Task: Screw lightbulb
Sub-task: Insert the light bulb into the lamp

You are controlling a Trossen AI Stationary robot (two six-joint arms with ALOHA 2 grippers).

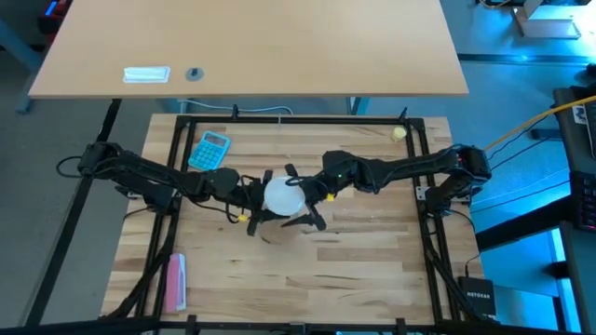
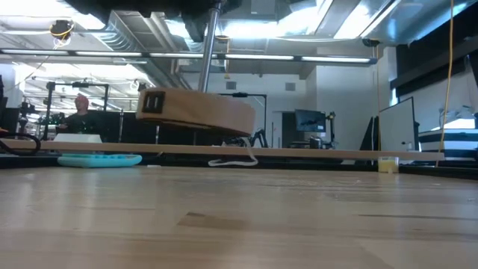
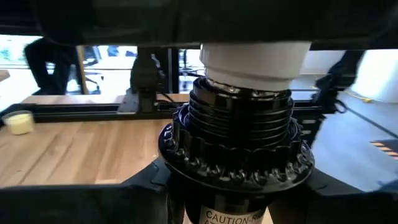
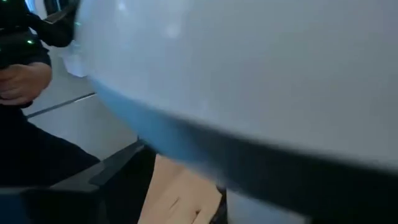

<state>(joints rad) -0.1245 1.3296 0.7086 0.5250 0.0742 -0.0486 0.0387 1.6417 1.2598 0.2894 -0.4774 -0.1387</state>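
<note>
White lightbulb (image 1: 282,195) upright, dome up, screw base down in black socket (image 3: 239,134); left tool (image 1: 250,197) clamped on socket, right tool (image 1: 305,197) apart around dome.

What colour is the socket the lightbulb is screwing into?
Black socket, under the white lightbulb; clearest in the left wrist view.

White lightbulb (image 1: 282,195), black ribbed socket (image 3: 239,134), turquoise calculator (image 1: 209,150), pale wooden table (image 1: 354,270).
</note>
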